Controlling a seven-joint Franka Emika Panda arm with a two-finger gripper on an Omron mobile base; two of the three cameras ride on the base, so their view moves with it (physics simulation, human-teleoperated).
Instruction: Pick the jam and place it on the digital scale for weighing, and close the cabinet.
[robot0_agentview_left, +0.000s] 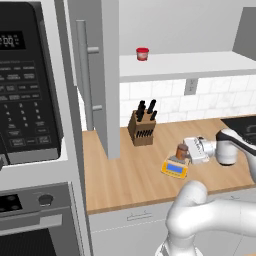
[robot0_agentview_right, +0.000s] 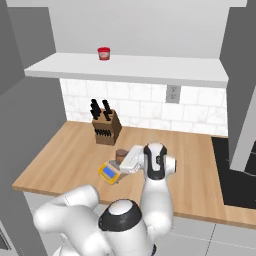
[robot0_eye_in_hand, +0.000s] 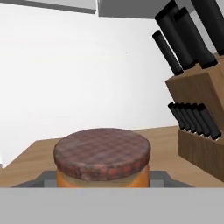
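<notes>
The jam (robot0_agentview_left: 182, 151) (robot0_agentview_right: 120, 155), a small jar with orange contents and a dark brown lid, stands upright on the grey plate of the yellow digital scale (robot0_agentview_left: 174, 168) (robot0_agentview_right: 108, 172) on the wooden counter. My gripper (robot0_agentview_left: 187, 152) (robot0_agentview_right: 123, 159) reaches in level from the right and is shut on the jar. In the hand view the jam (robot0_eye_in_hand: 103, 159) sits very close, on the scale's plate (robot0_eye_in_hand: 41, 179); my fingertips are hidden there. The grey cabinet stands open: its left door (robot0_agentview_left: 102, 75) swings out over the counter, and the pale shelf (robot0_agentview_left: 190, 65) (robot0_agentview_right: 125, 70) is exposed.
A short red jar (robot0_agentview_left: 142, 53) (robot0_agentview_right: 103, 53) sits on the cabinet shelf. A wooden knife block (robot0_agentview_left: 141, 127) (robot0_agentview_right: 106, 127) (robot0_eye_in_hand: 201, 131) stands behind the scale. The black microwave (robot0_agentview_left: 25, 85) hangs at left, and a dark cooktop (robot0_agentview_right: 235, 170) lies at right.
</notes>
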